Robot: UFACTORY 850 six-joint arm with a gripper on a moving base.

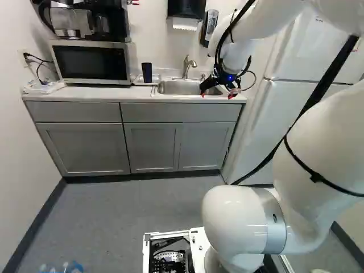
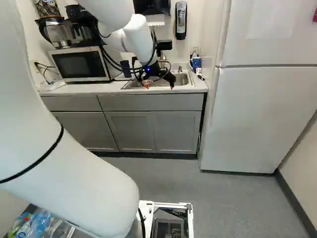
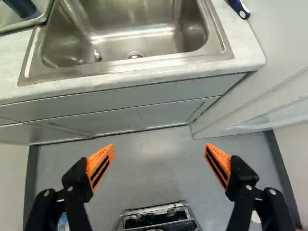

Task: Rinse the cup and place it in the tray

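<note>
The jaws are spread wide with nothing between them; the two orange pads (image 3: 100, 166) face each other across a broad gap, presumably so the gripper (image 3: 160, 147) can pass around the cup without knocking it. Before the fingers lies the sink (image 3: 130, 36), whose visible basin holds no cup. In the upper middle of the left base view, the gripper hangs by the sink's front edge, at the end away from the tray.

The cup (image 1: 147, 72), dark and tall, stands on end on the tray (image 1: 138, 81), left of the sink and beside the microwave (image 1: 94, 62). There it can drain within the arm's reach. Whether it has been rinsed I can't tell, so this may be the start or the finish; if rinsing remains, the next move is sideways to the cup, with care not to tip it or catch the faucet (image 1: 187, 67).

Further out, the refrigerator (image 2: 262, 114) fills the right of the right base view, limiting room for the arm on that side.
</note>
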